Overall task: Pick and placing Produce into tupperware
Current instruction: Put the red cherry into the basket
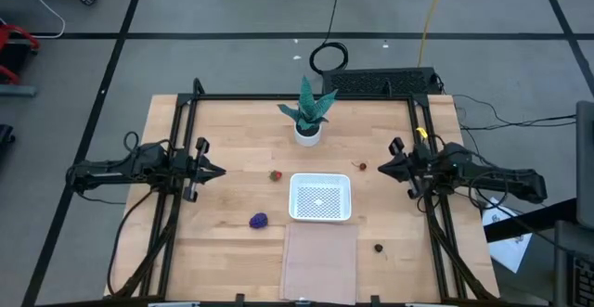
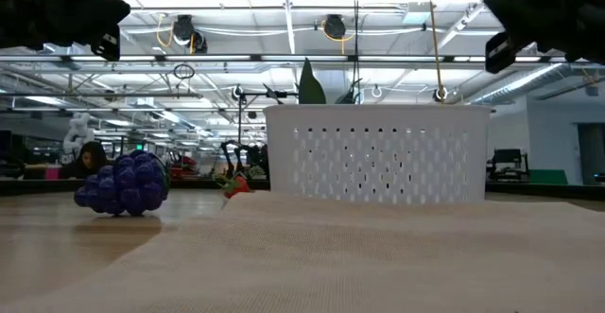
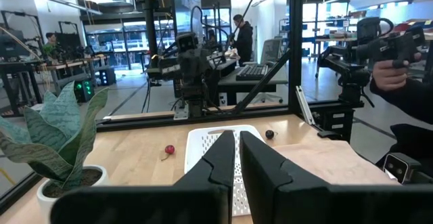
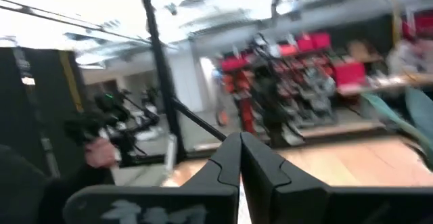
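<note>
A: Item nearest the lens: the left gripper [image 3: 235, 158], seen in its own wrist view, fingers [image 3: 218, 158] drawn nearly together with a thin slit between, nothing held. It hangs above the left side of the table [image 1: 232, 131].

B: And the right gripper [image 1: 383, 167]?

A: Jaws fully together, empty, held above the right side. Both arms point inward toward the middle.

B: Task goods?

A: One tupperware [image 1: 321, 198], white, square, perforated, mid-table, nothing visible inside. Purple grape cluster [image 1: 258, 220] well to its left, nearer the front. Strawberry piece [image 1: 276, 174] near its far-left corner. Dark red fruit [image 1: 361, 167] off its far-right corner. Blackish fruit [image 1: 379, 247] to its front right. All four lie apart from the container.

B: Step in hand?

A: Judged as the start: no fruit picked yet. The next move calls for one gripper to part its jaws, then descend over a fruit. The strawberry piece suits the left arm; the dark red fruit lies just beside the right gripper's tips.

B: Room and edges?

A: Potted plant [image 1: 308, 114] stands behind the container, clear of the likely paths. Tan sheet [image 1: 319, 261] lies flat before it. The black frame rails [image 1: 181, 159] flank each arm; the open wood between is ample.
</note>
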Tool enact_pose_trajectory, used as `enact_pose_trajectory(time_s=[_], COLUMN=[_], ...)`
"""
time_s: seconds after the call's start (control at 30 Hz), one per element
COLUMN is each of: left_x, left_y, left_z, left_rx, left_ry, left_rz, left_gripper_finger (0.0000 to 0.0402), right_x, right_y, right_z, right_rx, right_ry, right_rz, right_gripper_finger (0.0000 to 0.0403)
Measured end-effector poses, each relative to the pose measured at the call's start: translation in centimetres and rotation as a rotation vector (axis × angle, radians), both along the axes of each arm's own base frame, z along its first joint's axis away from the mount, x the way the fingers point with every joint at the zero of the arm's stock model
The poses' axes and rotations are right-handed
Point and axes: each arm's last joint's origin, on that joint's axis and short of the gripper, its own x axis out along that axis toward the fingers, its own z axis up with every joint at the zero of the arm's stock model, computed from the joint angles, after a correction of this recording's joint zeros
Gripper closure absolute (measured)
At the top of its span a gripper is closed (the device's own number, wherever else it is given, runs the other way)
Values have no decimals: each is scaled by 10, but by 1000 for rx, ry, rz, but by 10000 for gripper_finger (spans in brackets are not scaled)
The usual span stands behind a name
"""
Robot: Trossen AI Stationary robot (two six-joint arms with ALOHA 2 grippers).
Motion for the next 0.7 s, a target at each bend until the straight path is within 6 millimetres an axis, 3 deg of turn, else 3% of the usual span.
enact_pose_trajectory(time_s=[0.07, 0.47, 0.7], left_x=[0, 0, 0], left_y=[0, 0, 0], left_z=[0, 0, 1], left_rx=[0, 85, 88], left_ry=[0, -18, -21], left_rz=[0, 9, 9], left_gripper_finger=[373, 373, 373], right_x=[3, 24, 39], right_y=[-1, -12, -23], right_z=[-2, 54, 68], right_rx=[9, 28, 42], right_ry=[75, 391, 617], right_rz=[-35, -194, -243], right_gripper_finger=[403, 403, 403])
